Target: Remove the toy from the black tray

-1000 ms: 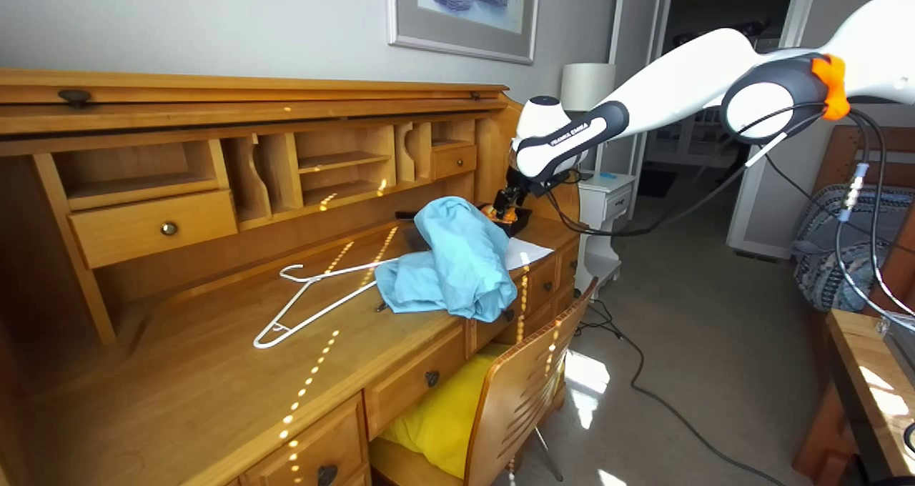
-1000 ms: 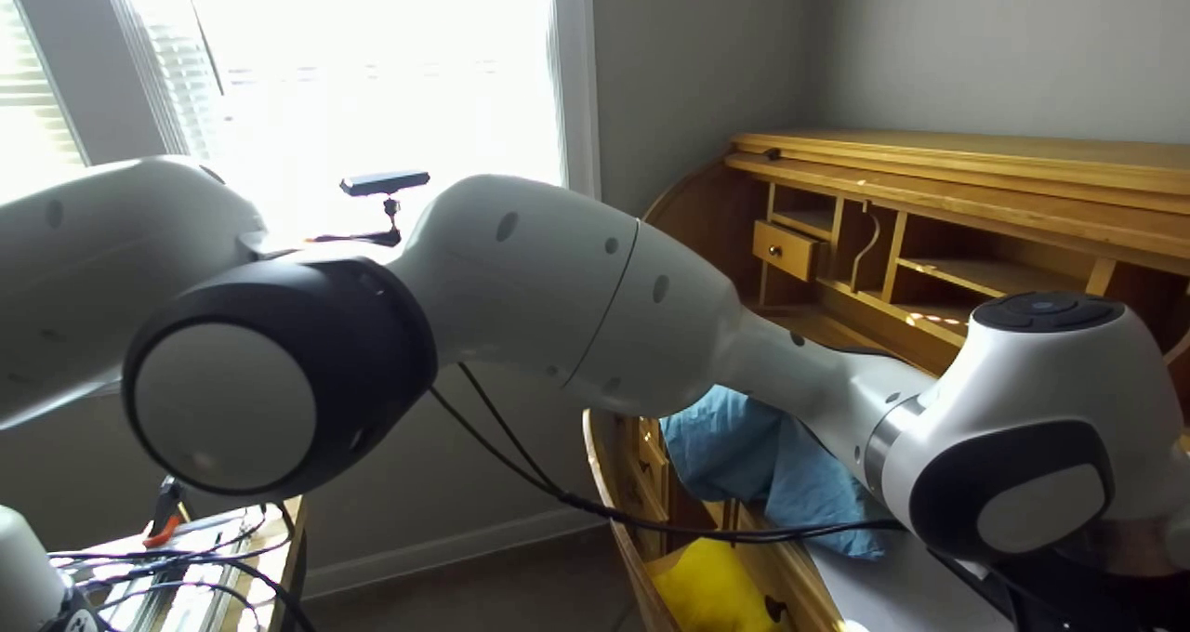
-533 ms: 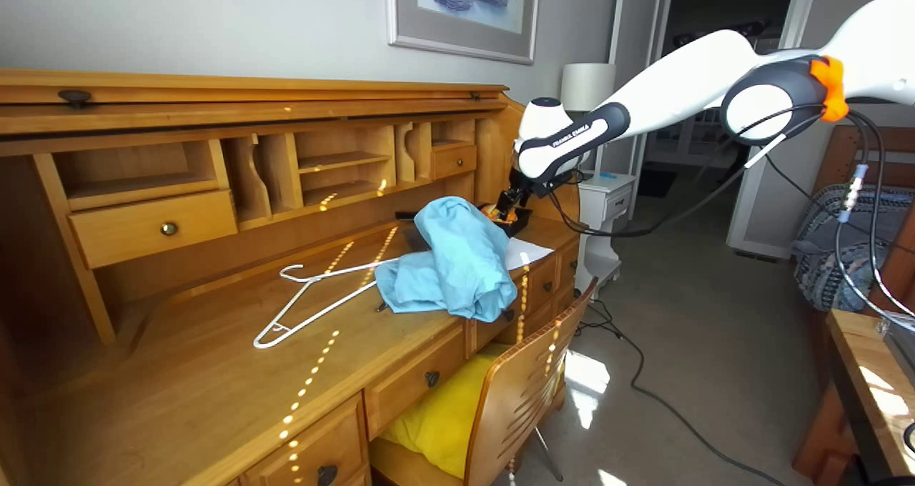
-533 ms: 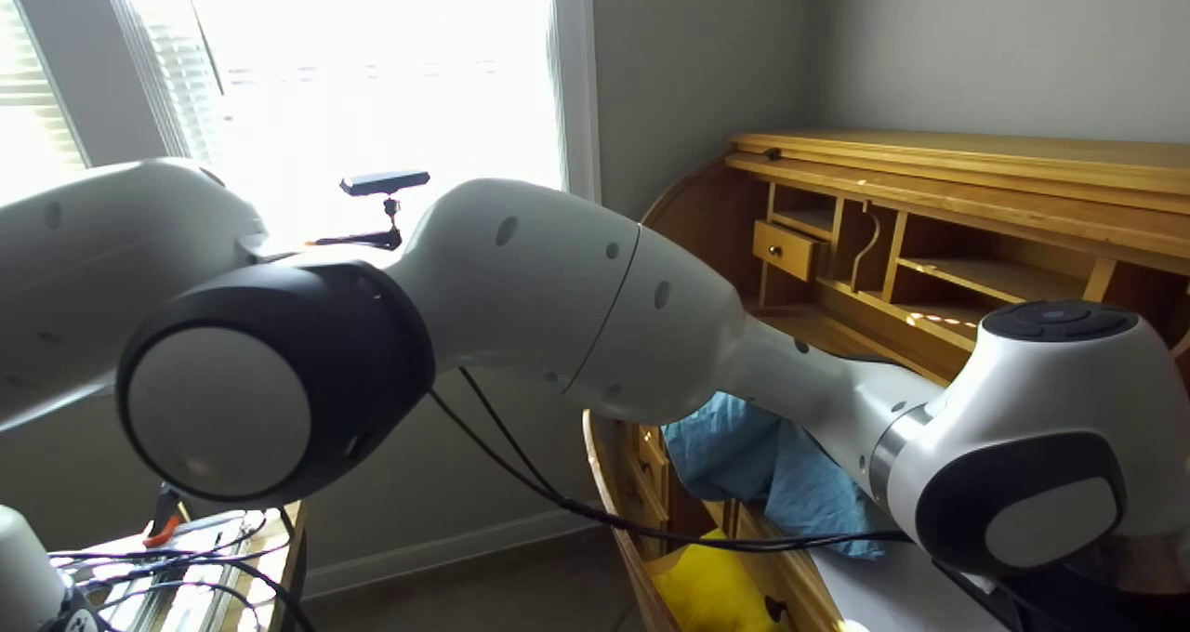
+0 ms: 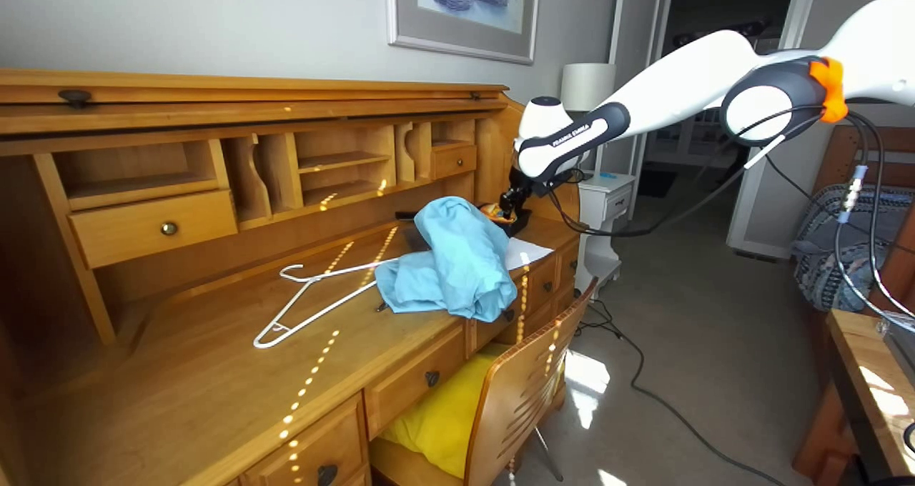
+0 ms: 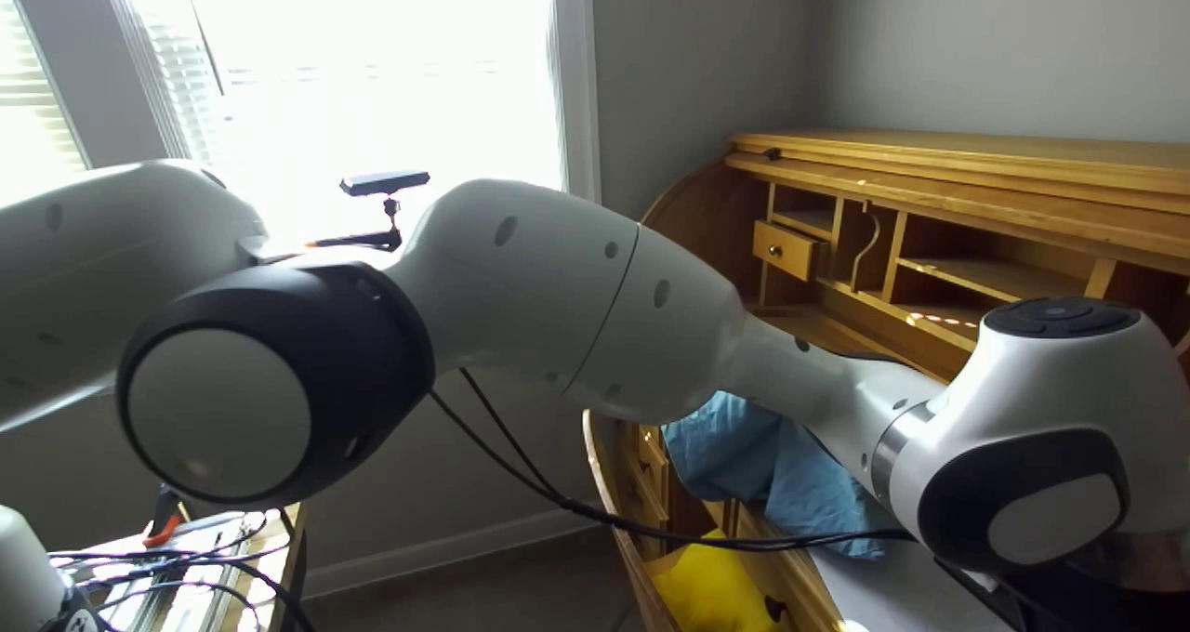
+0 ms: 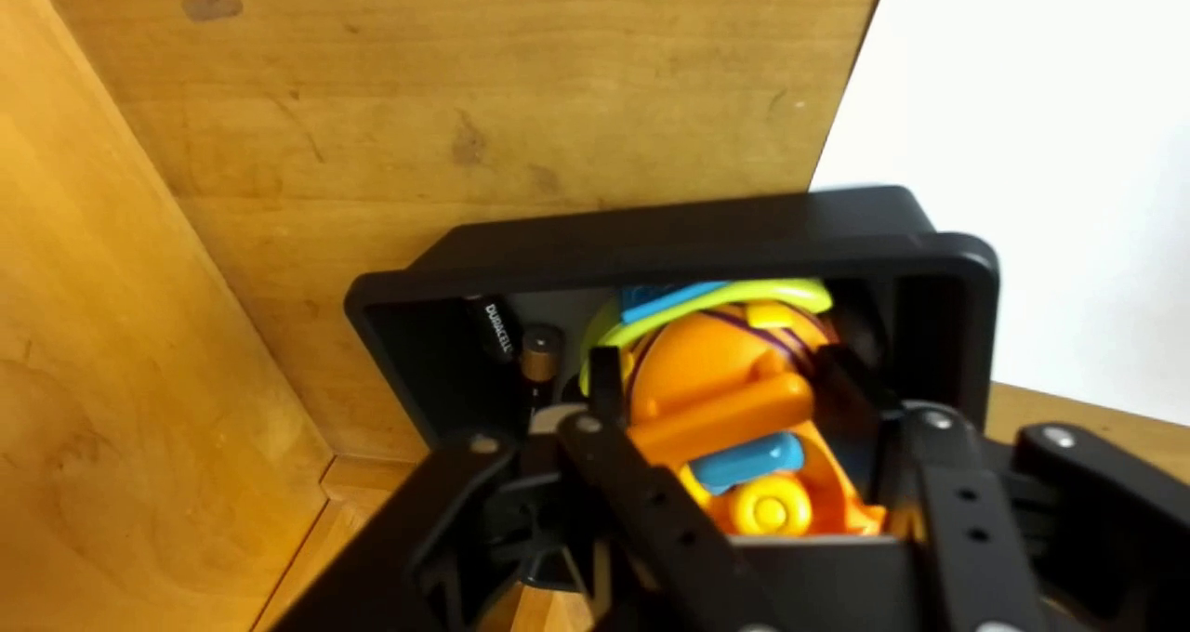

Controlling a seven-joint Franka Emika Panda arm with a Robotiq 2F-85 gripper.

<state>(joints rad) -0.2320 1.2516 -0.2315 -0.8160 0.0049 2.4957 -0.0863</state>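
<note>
Wooden desk, blue cloth on it. Orange toy sits inside the black tray, beside batteries. I have my gripper at the tray, fingers apart, one on either side of the toy; whether they press on it I cannot tell

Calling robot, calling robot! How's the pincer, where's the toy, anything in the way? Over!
Pincer jaws apart, one each side of toy; grip unconfirmed. Toy inside black tray. Batteries beside it, possible snag. Over.
</note>
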